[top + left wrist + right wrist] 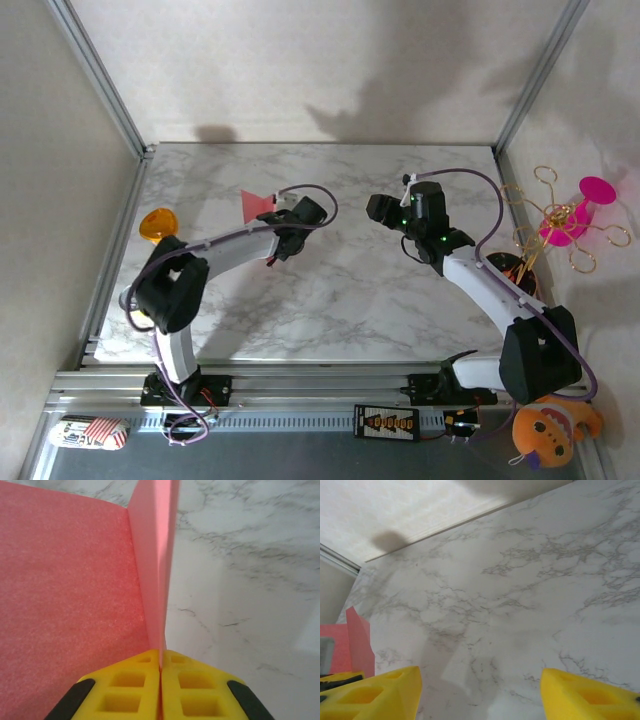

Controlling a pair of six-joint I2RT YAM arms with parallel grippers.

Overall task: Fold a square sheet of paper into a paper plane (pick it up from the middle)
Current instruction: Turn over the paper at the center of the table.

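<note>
While my left gripper (161, 667) is pinched on the square sheet of paper (65, 585), the holdings stand as listed.

Item 1, left jaws: together, pads flush, clamped on a thin upright fold of the salmon-pink sheet. The fold rises straight ahead of my fingertips. The rest of the sheet spreads to the left of the jaws, and the marble table (245, 580) lies to their right. I cannot tell whether the sheet rests on the marble or hangs above it.

Item 2, right gripper (480, 692): jaws well apart, nothing between them, veined marble ahead. The pink sheet sits far off to the left of these jaws, well apart from them.

Item 3, step in hand, as I judge it: the folded sheet, held at its crease, being carried across the table.

Item 4, handling notes:
- Hold the left pinch square on the crease, with no twist, so the layers do not shear.
- For any later second grip, bring the right jaws in from the free side and take only the loose flap.
- Match the edges before pressing.
- Pull gently, since paper this thin will tear or slip out of the clamp.
</note>
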